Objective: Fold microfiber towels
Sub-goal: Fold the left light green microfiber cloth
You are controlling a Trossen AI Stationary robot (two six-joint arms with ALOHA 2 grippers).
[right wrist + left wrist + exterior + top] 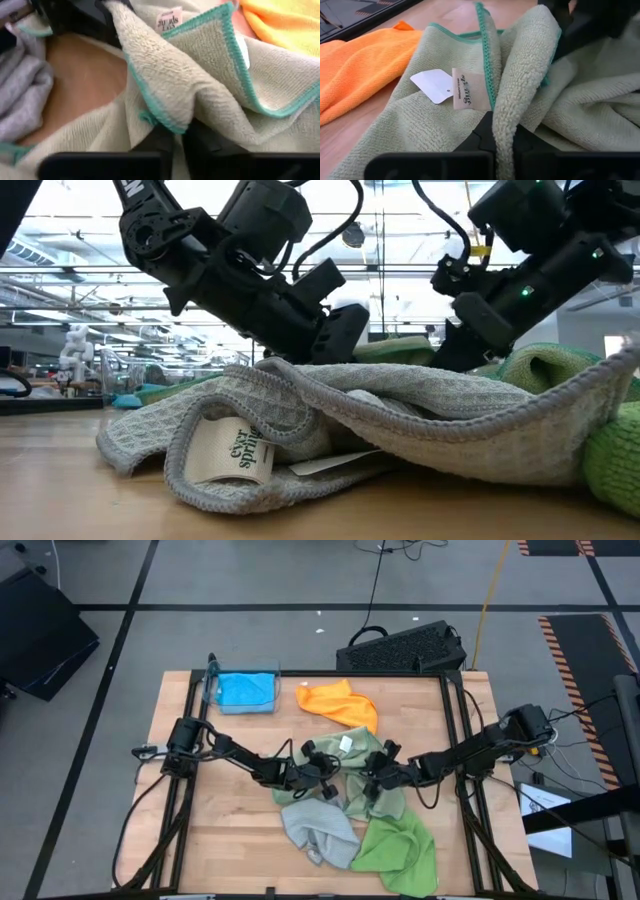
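Sage green towel [352, 752] w/ teal edging lies rumpled at table centre, white tag up, part of it bunched toward the front. Left gripper [328, 766] is clamped on a raised fold of the sage towel; left wrist view shows the fold [517, 90] pinched between its dark fingers. Right gripper [372, 776] comes in from opp. side, jaws closed on another fold of sage cloth, seen nipped in right wrist view [165, 85]. Both grippers sit close together, mid-table.

Orange towel [340, 702] lies crumpled toward the back, touching the sage one. Blue towel [245, 690] sits in a clear bin [210, 690] at back left. Grey towel [318, 830] is heaped at front centre, bright green towel [400, 850] touching it on the right. Wooden table [200, 830].
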